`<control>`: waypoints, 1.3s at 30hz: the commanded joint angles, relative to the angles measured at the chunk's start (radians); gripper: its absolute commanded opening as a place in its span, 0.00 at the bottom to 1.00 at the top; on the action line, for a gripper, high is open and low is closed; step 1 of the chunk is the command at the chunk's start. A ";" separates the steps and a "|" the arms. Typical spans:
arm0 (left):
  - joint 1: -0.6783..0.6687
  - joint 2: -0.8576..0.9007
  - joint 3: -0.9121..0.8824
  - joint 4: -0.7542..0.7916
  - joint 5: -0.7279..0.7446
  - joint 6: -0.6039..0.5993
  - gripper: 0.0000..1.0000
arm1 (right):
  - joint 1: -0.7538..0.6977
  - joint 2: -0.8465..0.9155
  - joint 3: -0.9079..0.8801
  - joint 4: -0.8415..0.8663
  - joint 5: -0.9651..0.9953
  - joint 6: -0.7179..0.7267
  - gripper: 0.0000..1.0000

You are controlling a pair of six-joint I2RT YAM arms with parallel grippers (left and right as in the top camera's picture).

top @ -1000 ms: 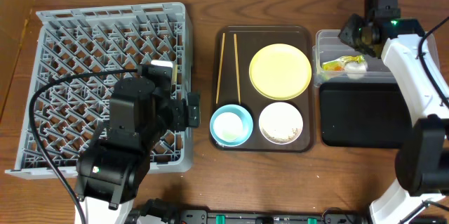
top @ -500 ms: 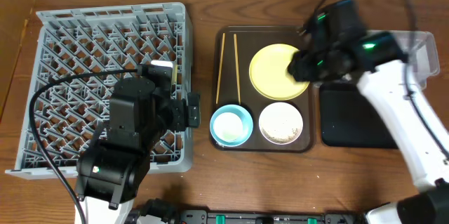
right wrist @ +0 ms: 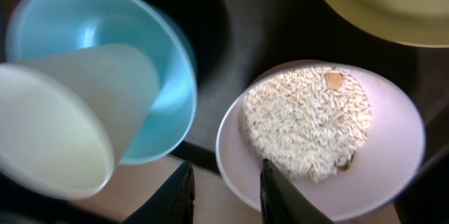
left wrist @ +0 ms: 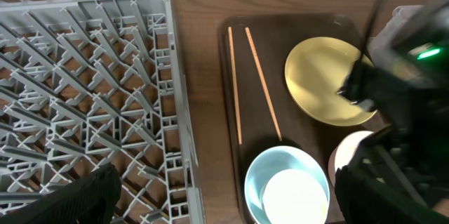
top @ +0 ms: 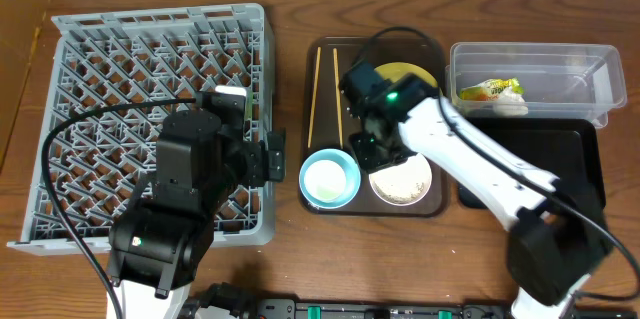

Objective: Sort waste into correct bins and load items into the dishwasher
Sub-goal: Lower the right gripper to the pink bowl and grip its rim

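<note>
My right gripper [top: 362, 149] [right wrist: 228, 196] is open, its fingers on either side of the far rim of the white bowl [top: 402, 185] [right wrist: 393, 161], which holds beige rice scraps [right wrist: 309, 119]. Beside it is the light blue bowl [top: 312, 165] [right wrist: 151, 48] with the white cup [top: 326, 185] [right wrist: 63, 126] lying in it. The yellow plate [top: 422, 77] [left wrist: 316, 83] and two chopsticks [top: 315, 94] [left wrist: 236, 90] lie on the same brown tray. The snack wrapper [top: 488, 88] and white paper [top: 510, 102] are in the clear tub [top: 590, 69]. My left gripper [top: 270, 159] [left wrist: 224, 206] is open and empty at the grey dish rack's [top: 120, 59] right edge.
The black tray [top: 530, 164] lies in front of the clear tub at the right. The brown serving tray [top: 360, 207] sits in the middle between rack and bins. My right arm crosses over part of the plate. A black cable loops over the tray's far edge.
My right arm has swung from the clear tub at the far right leftward across the plate, down to the white bowl. The left arm has not moved.
</note>
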 commanded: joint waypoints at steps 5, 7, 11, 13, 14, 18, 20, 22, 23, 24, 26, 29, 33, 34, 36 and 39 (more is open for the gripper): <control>0.004 -0.002 0.021 0.000 0.009 0.005 0.98 | 0.000 0.154 -0.006 0.008 0.050 0.040 0.26; 0.004 -0.002 0.021 0.000 0.010 0.005 0.98 | -0.003 0.177 -0.006 0.016 0.027 0.038 0.25; 0.004 -0.002 0.021 0.000 0.009 0.005 0.98 | -0.008 0.193 -0.006 0.017 0.010 0.025 0.22; 0.004 -0.002 0.021 0.000 0.009 0.005 0.98 | -0.010 0.187 -0.006 0.018 0.005 0.025 0.22; 0.004 -0.002 0.021 0.000 0.009 0.005 0.98 | -0.012 0.184 -0.006 0.021 0.008 0.023 0.22; 0.004 -0.002 0.021 0.000 0.009 0.005 0.98 | -0.030 0.177 -0.006 0.015 0.006 0.010 0.21; 0.004 -0.002 0.021 0.000 0.010 0.005 0.98 | -0.042 0.170 -0.005 0.011 0.006 -0.008 0.15; 0.004 -0.002 0.021 0.000 0.010 0.005 0.98 | -0.060 0.143 -0.005 0.013 0.007 -0.045 0.15; 0.004 -0.002 0.021 0.000 0.010 0.005 0.98 | -0.069 0.127 -0.005 0.013 0.007 -0.058 0.16; 0.004 -0.002 0.021 0.000 0.009 0.005 0.98 | -0.077 0.113 -0.005 0.011 0.012 -0.057 0.18; 0.004 -0.002 0.021 0.000 0.009 0.005 0.98 | -0.100 0.087 -0.005 0.004 0.022 -0.057 0.22; 0.004 -0.002 0.021 0.000 0.010 0.005 0.98 | -0.136 0.078 -0.006 -0.009 0.021 -0.068 0.25; 0.004 -0.002 0.021 0.000 0.009 0.005 0.98 | -0.165 0.087 -0.048 -0.006 0.027 -0.081 0.24; 0.004 -0.002 0.021 0.000 0.009 0.005 0.98 | -0.170 0.088 -0.068 0.003 0.045 -0.079 0.24; 0.004 -0.002 0.021 0.000 0.010 0.005 0.98 | -0.180 0.088 -0.087 0.012 0.083 -0.067 0.22; 0.004 -0.002 0.021 0.000 0.010 0.005 0.98 | -0.200 0.087 -0.089 0.024 0.100 -0.056 0.22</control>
